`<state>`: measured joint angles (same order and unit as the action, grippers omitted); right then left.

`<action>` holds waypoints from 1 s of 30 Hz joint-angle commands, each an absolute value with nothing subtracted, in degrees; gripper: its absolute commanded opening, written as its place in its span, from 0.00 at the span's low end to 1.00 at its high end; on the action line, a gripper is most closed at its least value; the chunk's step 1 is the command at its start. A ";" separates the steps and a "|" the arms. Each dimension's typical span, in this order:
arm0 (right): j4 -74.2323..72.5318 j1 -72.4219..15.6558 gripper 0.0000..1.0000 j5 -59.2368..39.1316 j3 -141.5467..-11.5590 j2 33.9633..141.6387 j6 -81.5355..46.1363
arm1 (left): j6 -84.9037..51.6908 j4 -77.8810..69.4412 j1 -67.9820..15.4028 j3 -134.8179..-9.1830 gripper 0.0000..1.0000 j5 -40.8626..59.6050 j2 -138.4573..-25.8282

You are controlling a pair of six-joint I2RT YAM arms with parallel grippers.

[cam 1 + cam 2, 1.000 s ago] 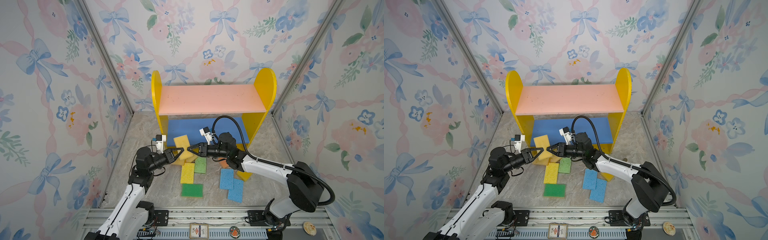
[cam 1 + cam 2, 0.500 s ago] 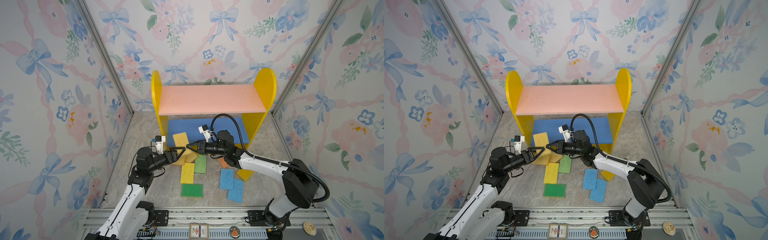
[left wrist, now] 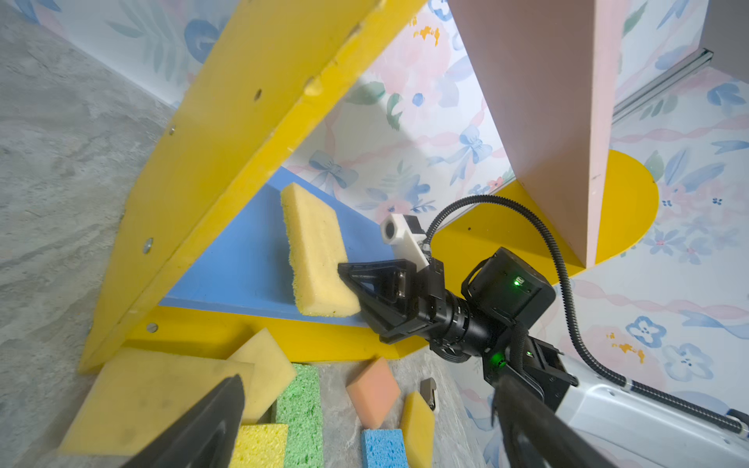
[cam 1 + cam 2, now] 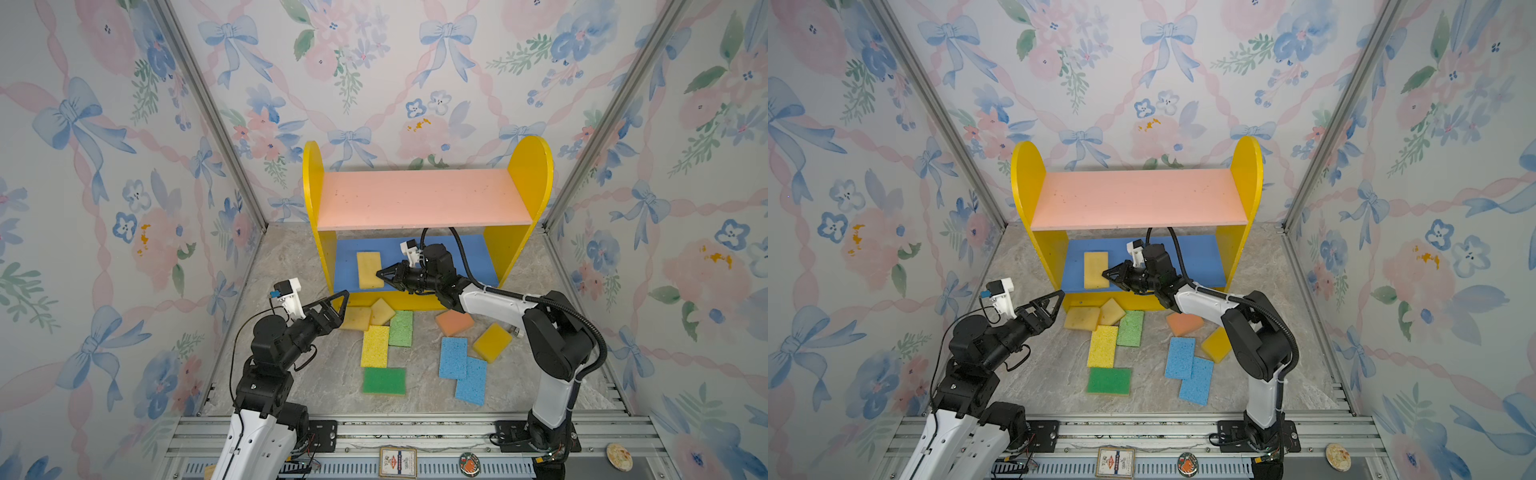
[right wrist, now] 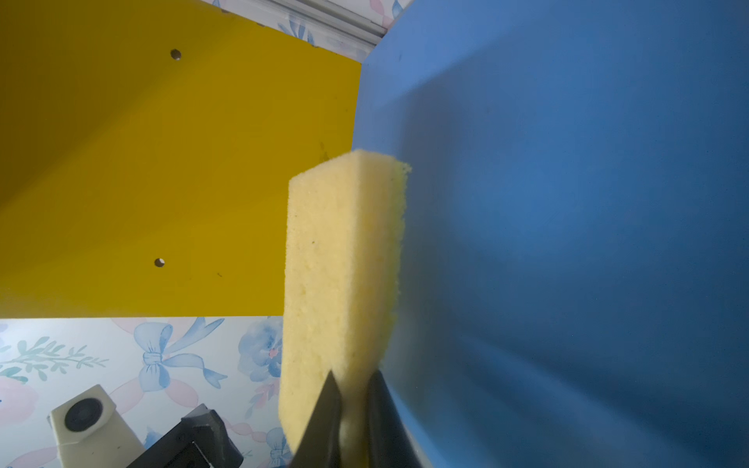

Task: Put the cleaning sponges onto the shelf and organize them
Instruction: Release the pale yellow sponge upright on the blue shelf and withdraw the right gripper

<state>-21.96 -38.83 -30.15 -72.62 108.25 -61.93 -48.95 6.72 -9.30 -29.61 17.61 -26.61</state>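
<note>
Waiting at seven o'clock with left gripper (image 4: 344, 306) spread wide and empty beside loose sponges (image 4: 375, 346). Pinching yellow sponge (image 4: 369, 269) by its near end with right gripper (image 4: 379, 274), on or just above blue lower board (image 4: 482, 253) of the shelf (image 4: 536, 174), at nine o'clock. Next, likely: unclamping, backing straight out, fetching another.

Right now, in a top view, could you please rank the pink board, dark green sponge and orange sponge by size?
1. pink board
2. dark green sponge, orange sponge: near alike, unranked
</note>
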 commanded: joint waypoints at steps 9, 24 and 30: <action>-10.98 -43.39 0.16 -21.63 -81.94 114.86 -57.65 | -44.73 18.80 -8.88 -33.96 0.98 0.73 -26.18; -6.10 -49.66 0.24 -8.49 -87.51 119.30 -59.12 | -39.95 19.83 -18.28 -36.98 0.98 -8.24 -23.55; -5.29 -48.84 0.23 -4.91 -88.13 118.50 -58.28 | -39.44 19.88 -20.00 -37.01 0.98 -9.28 -23.90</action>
<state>-10.00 -49.19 -8.80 -87.22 117.03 -59.07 -40.97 19.46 -19.51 -35.59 -7.73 -23.94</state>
